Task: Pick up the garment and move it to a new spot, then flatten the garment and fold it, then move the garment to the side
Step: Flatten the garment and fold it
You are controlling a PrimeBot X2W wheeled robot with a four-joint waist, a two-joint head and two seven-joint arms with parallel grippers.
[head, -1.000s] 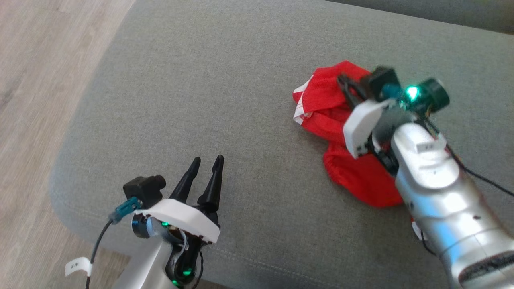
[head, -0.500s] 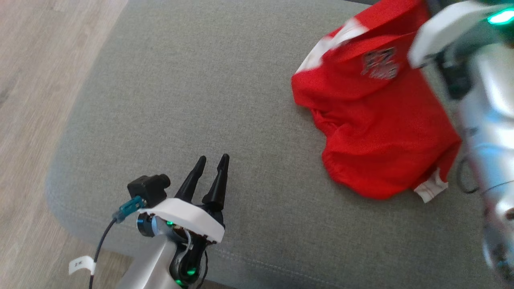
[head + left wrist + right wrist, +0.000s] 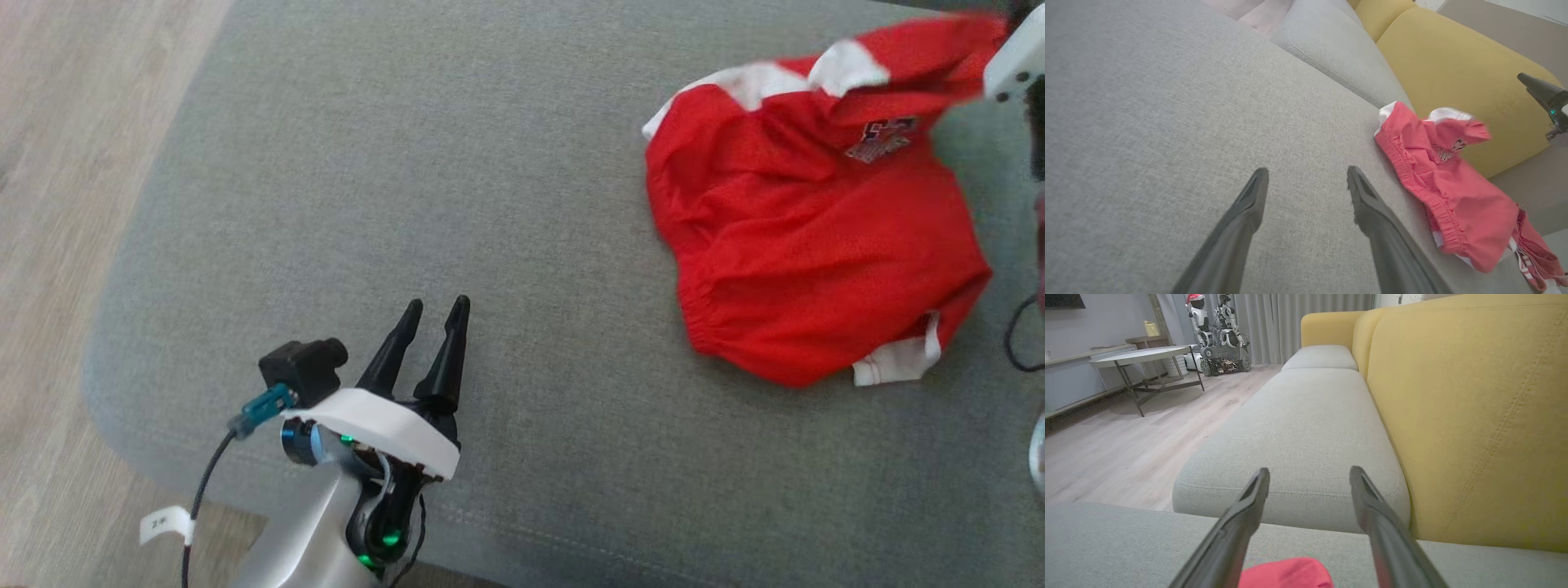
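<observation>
To the left of the left gripper [image 3: 439, 302] lies the pale wooden floor [image 3: 49, 204]. A white tag [image 3: 163, 525] hangs on the cable behind the gripper, its writing too small to read. The left gripper's two dark fingers stand apart with nothing between them, poised above the grey seat cushion [image 3: 408, 163] near its front edge; the left wrist view shows the same left gripper [image 3: 1307, 170] spread over bare fabric.

Ahead and to the right of that gripper, well apart from it, the red shorts [image 3: 816, 245] lie crumpled on the cushion, with white trim and a gathered waistband (the mesh reads pinker in the left wrist view). Their far corner stands up off the seat, blurred. A small printed logo [image 3: 886, 140] sits near that corner, and its lettering cannot be read.

Right of the shorts, the right arm's white casing [image 3: 1016, 57] shows at the picture's edge. In its own wrist view the right gripper [image 3: 1309, 470] has its fingers wide apart and grips nothing; a fold of the red shorts [image 3: 1286, 573] shows just beneath and between them, and the yellow backrest [image 3: 1474, 416] rises to the right.
</observation>
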